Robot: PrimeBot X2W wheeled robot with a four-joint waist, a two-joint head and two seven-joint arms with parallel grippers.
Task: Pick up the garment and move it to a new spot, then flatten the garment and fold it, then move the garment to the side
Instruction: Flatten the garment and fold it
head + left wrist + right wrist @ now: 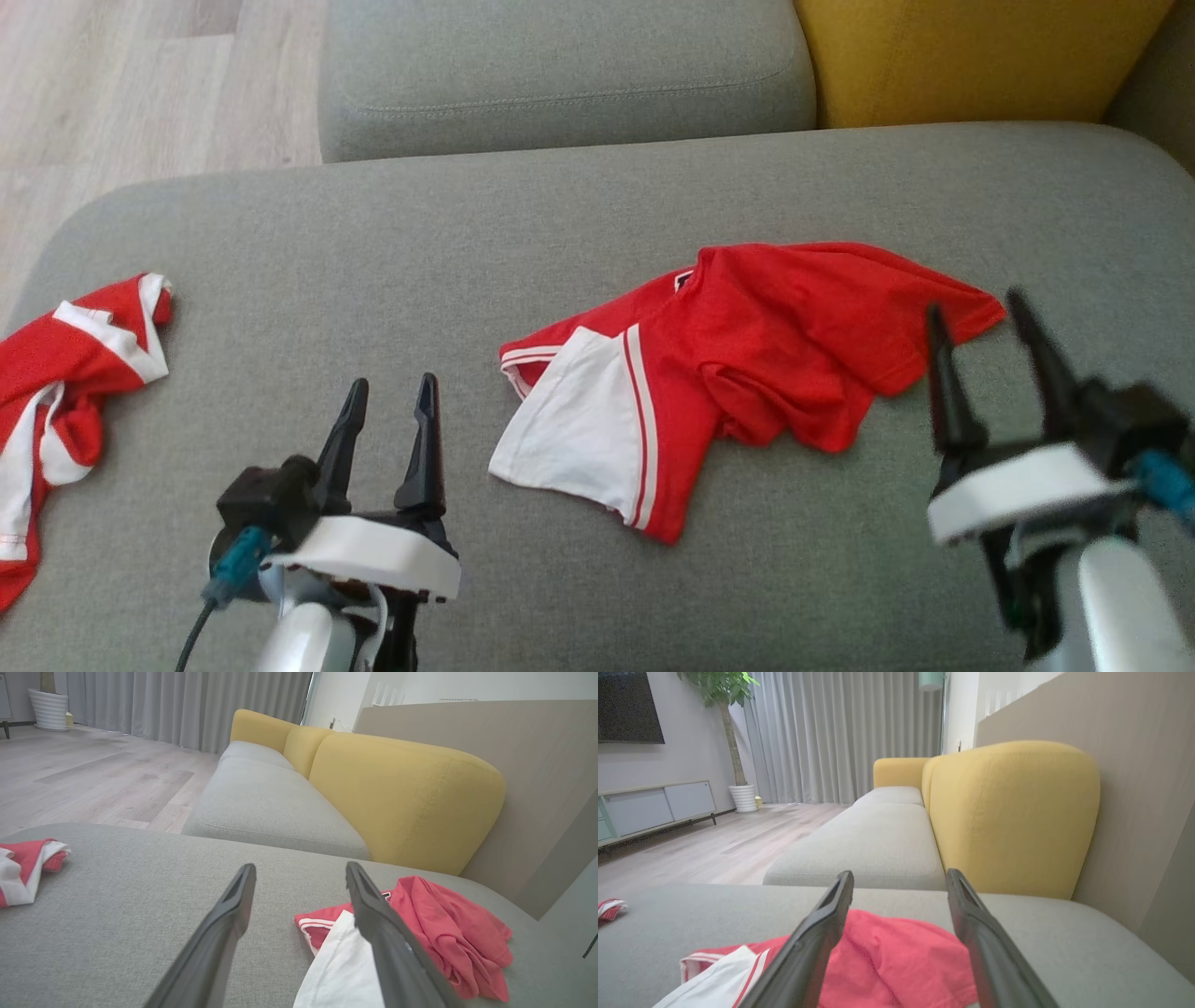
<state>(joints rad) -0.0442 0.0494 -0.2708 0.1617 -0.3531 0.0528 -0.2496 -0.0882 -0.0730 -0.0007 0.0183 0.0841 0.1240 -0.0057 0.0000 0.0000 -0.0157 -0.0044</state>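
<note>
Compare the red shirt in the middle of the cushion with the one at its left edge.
The middle shirt lies near the centre of the grey cushion, whole in the head view; the left shirt sits at its left edge, cut off by the picture. The middle shirt shows one broad white panel amid red; the left shirt shows narrower white bands. Both are red and white, crumpled and unfolded.

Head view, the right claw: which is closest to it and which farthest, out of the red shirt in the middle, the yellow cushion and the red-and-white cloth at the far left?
1. Red shirt, just to the left of the right claw.
2. Yellow cushion, behind it, at the top right.
3. Red-and-white cloth, at the far left.
</note>
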